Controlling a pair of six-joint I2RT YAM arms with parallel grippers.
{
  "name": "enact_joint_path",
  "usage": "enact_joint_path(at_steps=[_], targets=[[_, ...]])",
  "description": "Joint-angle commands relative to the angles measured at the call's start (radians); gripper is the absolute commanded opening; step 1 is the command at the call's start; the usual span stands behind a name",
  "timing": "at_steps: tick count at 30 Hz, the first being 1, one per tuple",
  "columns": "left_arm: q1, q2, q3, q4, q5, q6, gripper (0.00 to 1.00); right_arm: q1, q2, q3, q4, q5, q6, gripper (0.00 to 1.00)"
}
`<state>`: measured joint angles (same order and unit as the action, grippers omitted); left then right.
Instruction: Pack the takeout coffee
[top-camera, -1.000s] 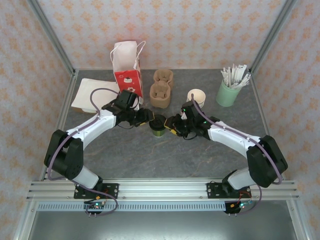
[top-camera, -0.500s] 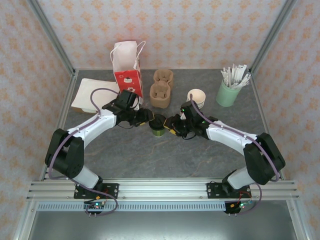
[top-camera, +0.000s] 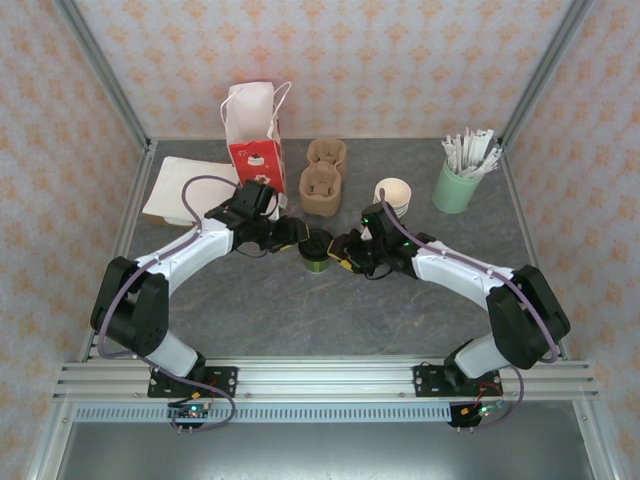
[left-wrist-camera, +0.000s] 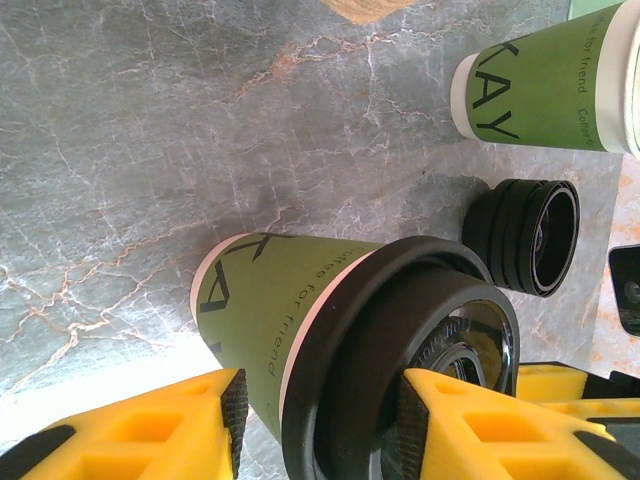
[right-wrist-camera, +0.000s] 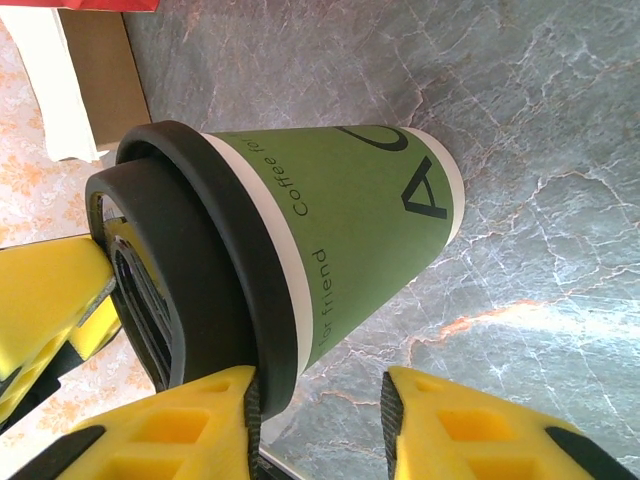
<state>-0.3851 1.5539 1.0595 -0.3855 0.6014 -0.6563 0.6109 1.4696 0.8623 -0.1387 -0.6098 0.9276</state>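
Left arm (top-camera: 190, 255) is bent at the elbow, forearm low over the tabletop (top-camera: 260, 310), wrist aimed right toward centre. Left claw (top-camera: 298, 238) pinches the coffee cup (top-camera: 316, 252) at its black lid (left-wrist-camera: 400, 330), with 1 yellow finger (left-wrist-camera: 130, 425) on each side of the rim. The cup is upright, directly between the 2 claws. Print on its green wall: "for friend" in the left wrist view; "Coffee", "friend" and a big "A" in the right wrist view. Past the left claw tips: a 2nd green cup (left-wrist-camera: 560, 90) printed "KAY" and "for friend", with a black lid stack (left-wrist-camera: 525, 235) just beside it. Right arm (top-camera: 470, 275) mirrors the left, wrist aimed left. Right claw (top-camera: 340, 252) is beside the same cup at the lid; 1 pad (right-wrist-camera: 250, 385) sits at the rim. Can't tell if it's gripping.
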Motion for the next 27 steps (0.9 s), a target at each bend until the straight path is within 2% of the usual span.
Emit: enact_joint_path(at_steps=[1, 27], targets=[[0.008, 0.021, -0.001, -0.023, -0.026, 0.021, 0.45, 0.007, 0.049, -0.013, -0.139, 0.053, -0.010, 0.36], [0.009, 0.034, -0.024, -0.046, -0.066, 0.038, 0.44, 0.006, 0.124, -0.022, -0.275, 0.088, -0.044, 0.33]])
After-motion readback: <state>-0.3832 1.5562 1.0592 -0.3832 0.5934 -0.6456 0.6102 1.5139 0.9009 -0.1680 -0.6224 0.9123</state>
